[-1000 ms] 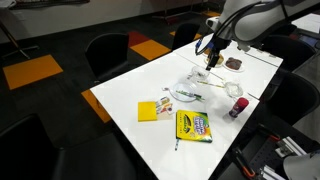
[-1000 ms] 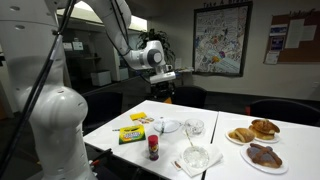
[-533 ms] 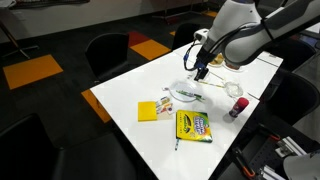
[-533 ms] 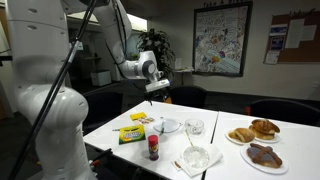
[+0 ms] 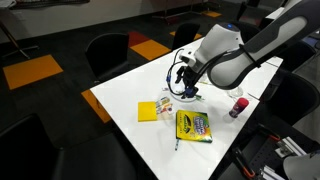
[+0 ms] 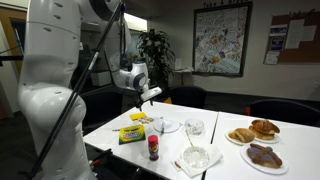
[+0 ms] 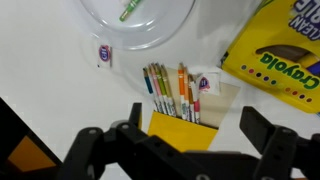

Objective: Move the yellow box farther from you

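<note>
The small, flat yellow box (image 5: 147,111) lies on the white table (image 5: 125,90) near its corner; it also shows in an exterior view (image 6: 139,118). Several loose crayons (image 7: 172,92) lie against it. In the wrist view the yellow box (image 7: 185,132) sits between my two fingers, below the camera. My gripper (image 7: 195,125) is open and empty, hovering above the table beside the box in both exterior views (image 5: 189,92) (image 6: 143,98). The larger printed crayon box (image 5: 193,125) lies close by and is at the wrist view's upper right (image 7: 280,50).
A clear plate (image 7: 140,25) holding a green crayon lies just past the crayons. A red bottle (image 5: 236,106) and a clear bowl (image 6: 197,157) stand on the table. Plates of pastries (image 6: 250,132) sit at the far end. Dark chairs (image 5: 108,52) ring the table.
My arm has moved a short way towards the yellow box and come down. The gripper stays open. Nothing on the table has moved.
</note>
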Controlling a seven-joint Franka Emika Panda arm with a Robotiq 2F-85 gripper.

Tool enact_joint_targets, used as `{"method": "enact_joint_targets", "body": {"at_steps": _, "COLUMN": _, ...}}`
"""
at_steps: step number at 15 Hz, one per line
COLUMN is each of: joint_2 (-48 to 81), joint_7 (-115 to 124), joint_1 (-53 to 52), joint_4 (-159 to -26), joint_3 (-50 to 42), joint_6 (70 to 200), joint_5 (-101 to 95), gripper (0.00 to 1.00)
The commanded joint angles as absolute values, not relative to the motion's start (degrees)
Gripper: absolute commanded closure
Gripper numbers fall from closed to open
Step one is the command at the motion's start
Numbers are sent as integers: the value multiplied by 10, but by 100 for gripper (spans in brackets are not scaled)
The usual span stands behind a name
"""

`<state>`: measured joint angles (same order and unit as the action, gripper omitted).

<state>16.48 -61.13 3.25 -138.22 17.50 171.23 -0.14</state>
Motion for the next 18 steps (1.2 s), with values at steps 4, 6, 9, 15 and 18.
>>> {"method": "enact_joint_targets", "body": {"at_steps": 4, "joint_2": 276, "joint_7": -787, "joint_1": 183, "joint_4": -1334, "joint_3": 318, "joint_6": 1706, "joint_5": 32, "gripper": 0}}
{"method": "enact_joint_targets", "body": {"at_steps": 6, "joint_2": 258, "joint_7": -754, "joint_1": 161, "joint_4": -1349, "joint_3": 300, "joint_6": 1717, "joint_5": 28, "gripper": 0}}
{"method": "enact_joint_targets", "body": {"at_steps": 9, "joint_2": 265, "joint_7": -756, "joint_1": 159, "joint_4": -1339, "joint_3": 286, "joint_6": 1708, "joint_5": 18, "gripper": 0}}
{"method": "enact_joint_targets", "body": {"at_steps": 15, "joint_2": 302, "joint_7": -742, "joint_1": 144, "joint_4": -1310, "joint_3": 286, "joint_6": 1735, "joint_5": 15, "gripper": 0}}
{"method": "enact_joint_targets", "body": {"at_steps": 18, "joint_2": 333, "joint_7": -741, "joint_1": 150, "joint_4": -1286, "joint_3": 302, "joint_6": 1743, "joint_5": 13, "gripper": 0}}
